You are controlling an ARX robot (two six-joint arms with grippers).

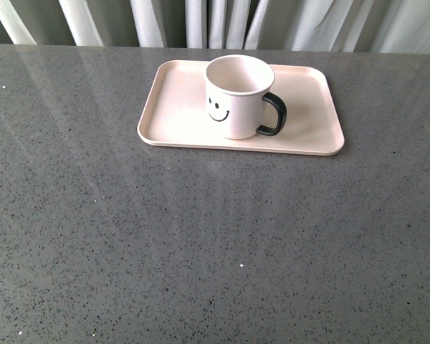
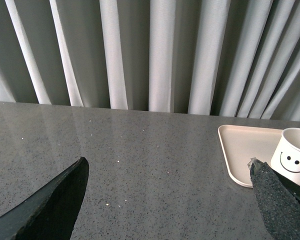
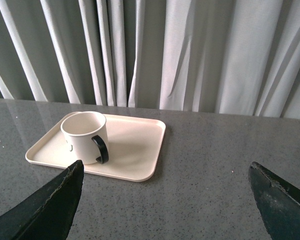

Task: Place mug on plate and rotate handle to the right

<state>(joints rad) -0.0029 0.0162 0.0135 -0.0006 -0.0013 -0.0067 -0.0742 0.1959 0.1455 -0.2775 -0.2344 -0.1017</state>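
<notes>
The cream-white mug [image 1: 236,97] stands upright on the pale pink plate [image 1: 179,115] at the far middle of the table. Its smiley face looks toward me and its black handle [image 1: 274,115] points right. Neither arm shows in the front view. My left gripper [image 2: 167,200] is open and empty over bare table, left of the plate [image 2: 240,150] and mug [image 2: 294,156]. My right gripper [image 3: 165,200] is open and empty over bare table, near the plate [image 3: 135,150] and mug [image 3: 85,136], whose handle [image 3: 101,148] faces this camera.
The table is a dark grey speckled stone top [image 1: 201,244]. Pale pleated curtains [image 1: 222,21] hang right behind its far edge.
</notes>
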